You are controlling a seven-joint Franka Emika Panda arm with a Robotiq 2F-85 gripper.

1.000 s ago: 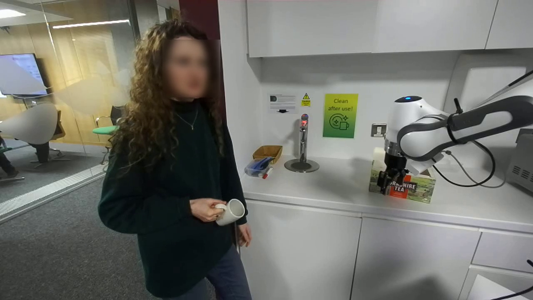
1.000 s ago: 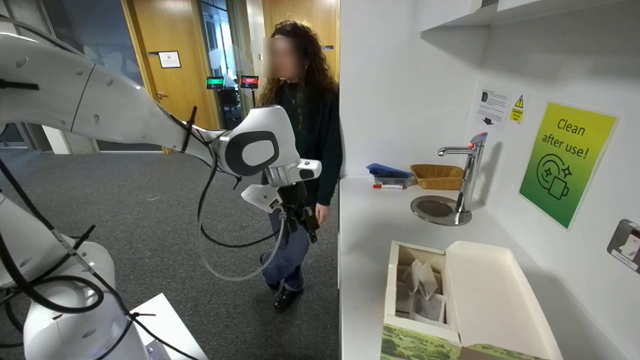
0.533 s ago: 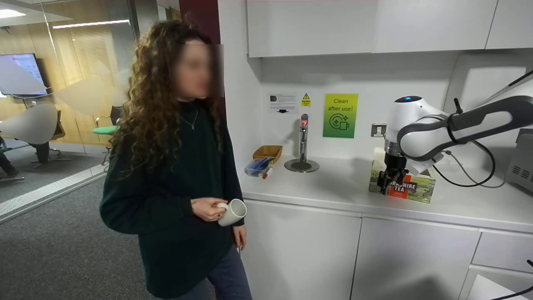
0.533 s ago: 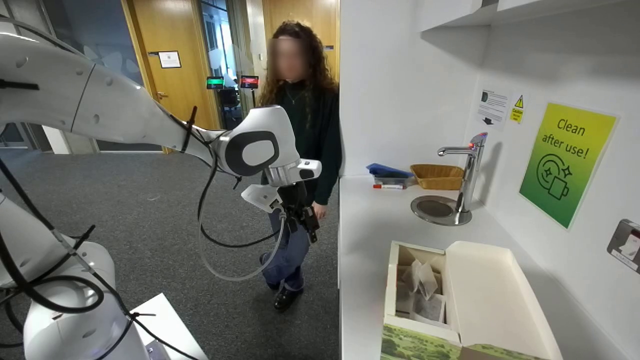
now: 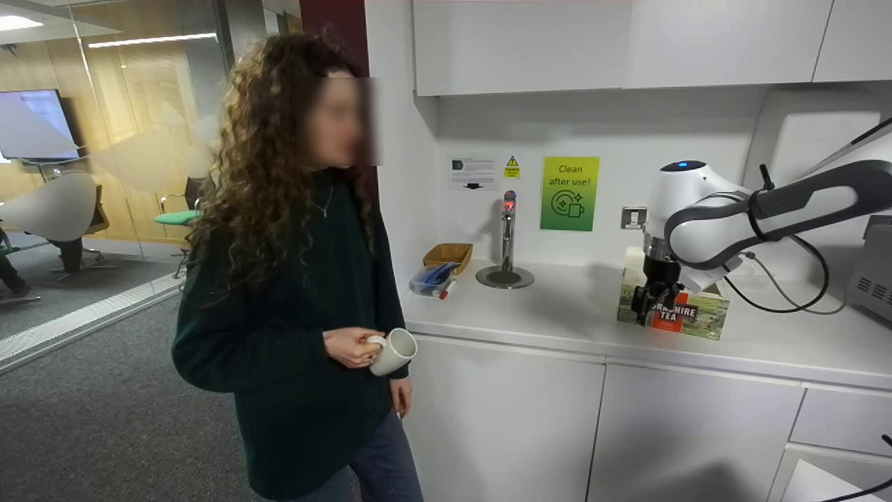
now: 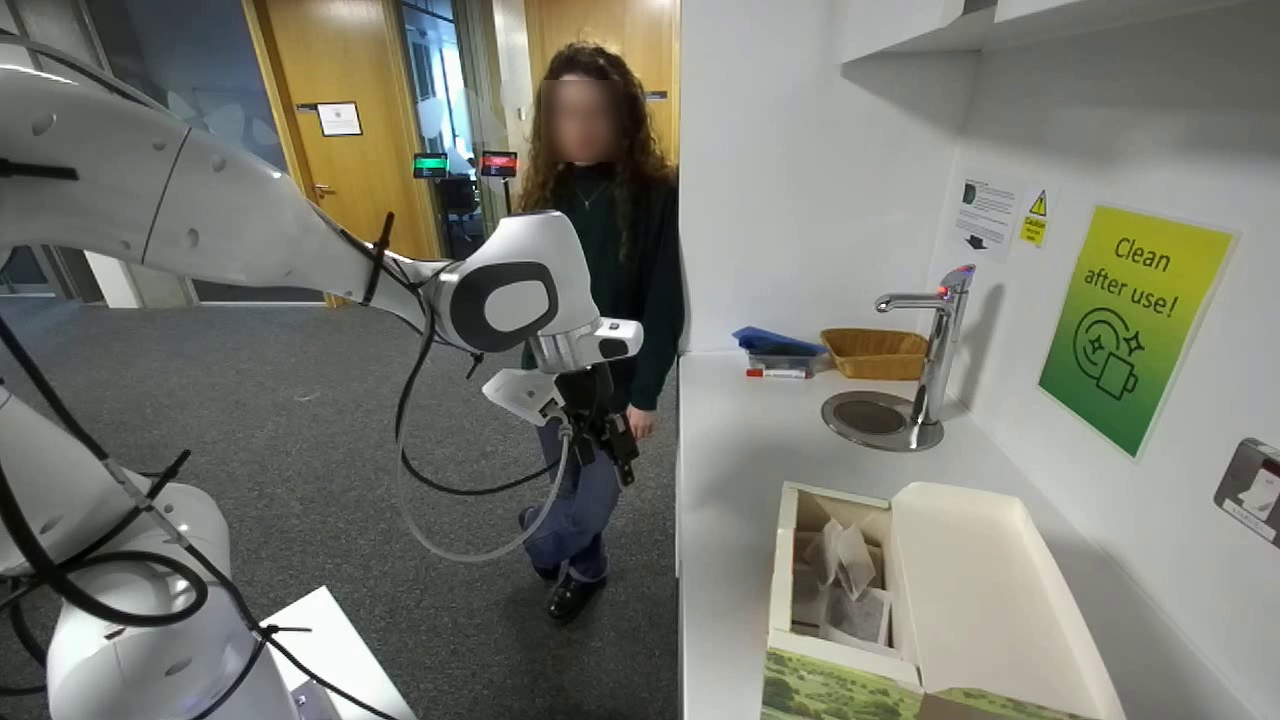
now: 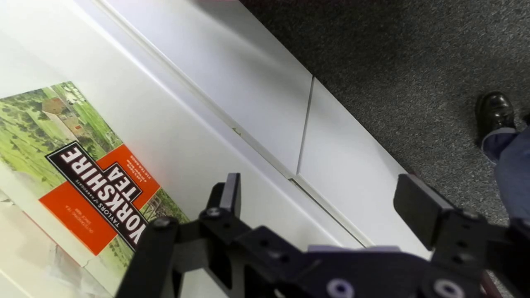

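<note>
The Franka arm (image 6: 265,225) stretches out near the woman (image 5: 300,300), so a sideways swing could bump her. The Yorkshire Tea box (image 6: 840,690) sits open on the worktop (image 6: 725,500); a careless low sweep could catch its wall and shove it. The gripper (image 7: 323,198) hangs near the worktop's front edge, apart from the box, fingers (image 7: 420,209) spread with nothing between them; lowered off line, it could strike that edge. The white mug (image 5: 394,351), tilted in the woman's hand (image 5: 352,346), could slip if jolted, being gripped at the handle. Tea bags (image 6: 855,612) overlap loosely in the box and could tear under a clumsy pinch. The box runs out of frame in an exterior view; the gripper's height over the edge is hard to judge, the mug's contents cannot be told, nor can the tea bags be counted
</note>
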